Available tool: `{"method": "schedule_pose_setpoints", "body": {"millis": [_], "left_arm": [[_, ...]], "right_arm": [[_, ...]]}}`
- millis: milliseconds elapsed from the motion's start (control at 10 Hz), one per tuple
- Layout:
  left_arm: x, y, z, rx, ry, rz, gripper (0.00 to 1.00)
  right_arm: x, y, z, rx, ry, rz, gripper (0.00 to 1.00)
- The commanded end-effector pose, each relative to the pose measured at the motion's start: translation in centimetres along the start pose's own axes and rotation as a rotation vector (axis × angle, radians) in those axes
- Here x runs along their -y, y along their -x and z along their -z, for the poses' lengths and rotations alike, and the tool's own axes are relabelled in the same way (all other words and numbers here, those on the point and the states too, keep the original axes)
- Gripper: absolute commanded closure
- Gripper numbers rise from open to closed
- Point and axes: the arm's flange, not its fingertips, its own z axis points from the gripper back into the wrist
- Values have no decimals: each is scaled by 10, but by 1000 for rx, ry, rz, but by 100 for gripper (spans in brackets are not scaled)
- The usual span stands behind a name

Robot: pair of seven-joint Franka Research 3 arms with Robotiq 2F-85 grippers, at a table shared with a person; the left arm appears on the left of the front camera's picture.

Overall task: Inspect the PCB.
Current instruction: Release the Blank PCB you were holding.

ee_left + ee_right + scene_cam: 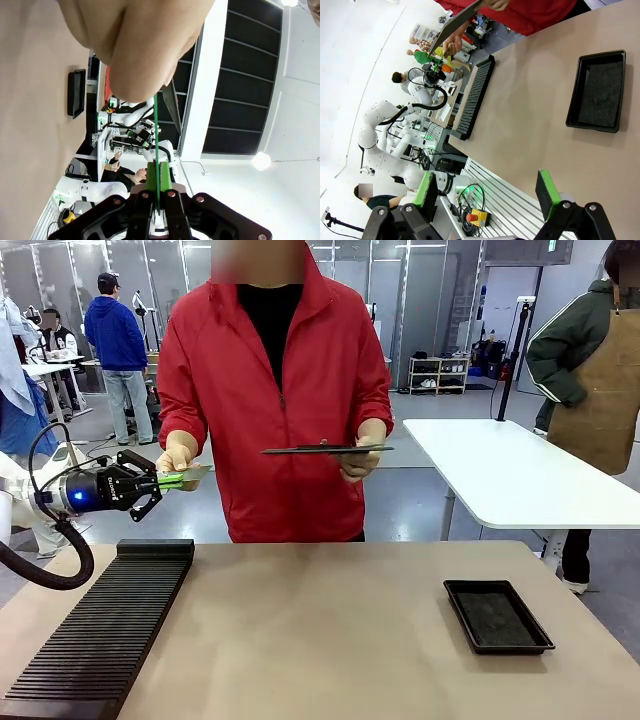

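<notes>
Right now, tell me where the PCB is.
Front view, left side: the PCB is in the air, clamped in the left gripper, with the person's hand on its other end.

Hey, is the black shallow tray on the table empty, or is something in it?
Empty. Nothing lies on the dark floor of the black shallow rectangular tray, seen from the front and from the right wrist.

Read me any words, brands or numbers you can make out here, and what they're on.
None can be read.
Faint print on the body of the left gripper: too small and blurred.
PCB, black tray, ribbed black rack: no print visible.
</notes>
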Motion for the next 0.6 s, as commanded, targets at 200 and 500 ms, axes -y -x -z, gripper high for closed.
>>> {"method": "schedule_pose_setpoints", "body": {"millis": [200,500], "left_arm": [[2,1,0,-14,5,-12,97],[1,2,0,-8,9,2,78]], "right_arm": [[0,-1,-1,9,-12,-15,0],[0,-1,-1,9,-12,-15,0]]}}
